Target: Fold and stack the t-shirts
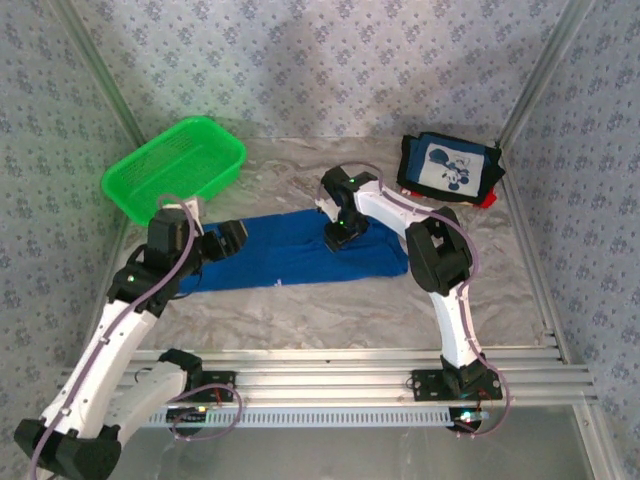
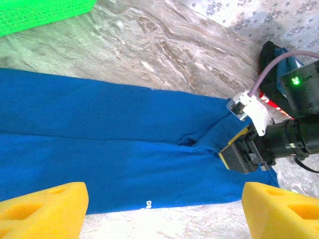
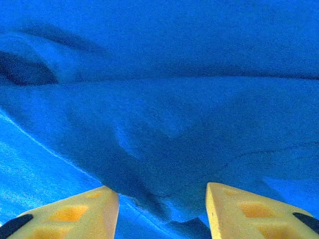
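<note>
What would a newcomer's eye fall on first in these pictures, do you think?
The blue shirt lies folded into a long strip across the middle of the table, with the right gripper down on it and the left gripper at its left end. A green basket sits back left, and a folded navy shirt back right.

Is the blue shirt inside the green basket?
No, the blue shirt lies spread out on the table, outside the green basket.

Creased blue t-shirt (image 3: 164, 89), yellow-tipped hand (image 3: 160, 191) spread over it
</note>
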Robot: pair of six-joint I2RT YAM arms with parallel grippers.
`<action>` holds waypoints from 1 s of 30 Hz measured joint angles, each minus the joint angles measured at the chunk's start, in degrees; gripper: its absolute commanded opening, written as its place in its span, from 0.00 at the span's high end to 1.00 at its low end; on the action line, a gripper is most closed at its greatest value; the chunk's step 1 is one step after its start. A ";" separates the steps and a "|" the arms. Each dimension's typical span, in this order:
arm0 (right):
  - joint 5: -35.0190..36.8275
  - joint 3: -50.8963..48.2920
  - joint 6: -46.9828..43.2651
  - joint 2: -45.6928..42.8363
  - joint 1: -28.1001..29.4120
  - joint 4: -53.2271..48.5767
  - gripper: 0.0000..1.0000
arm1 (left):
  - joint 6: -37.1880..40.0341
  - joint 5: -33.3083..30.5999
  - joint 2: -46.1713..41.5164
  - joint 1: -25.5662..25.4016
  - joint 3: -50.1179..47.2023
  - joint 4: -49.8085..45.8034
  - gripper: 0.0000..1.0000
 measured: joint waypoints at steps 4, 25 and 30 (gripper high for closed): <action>1.09 0.24 -0.46 0.28 0.09 -0.72 0.66 | 0.02 -1.70 -0.90 0.00 0.00 -1.25 0.19; 8.57 10.64 -1.68 5.18 3.08 -2.21 1.00 | -0.15 -5.70 -1.11 0.00 -5.07 -2.01 0.20; 11.69 15.43 -2.45 7.58 3.23 -2.23 1.00 | -1.18 -5.66 -1.95 0.00 -8.48 -1.86 0.20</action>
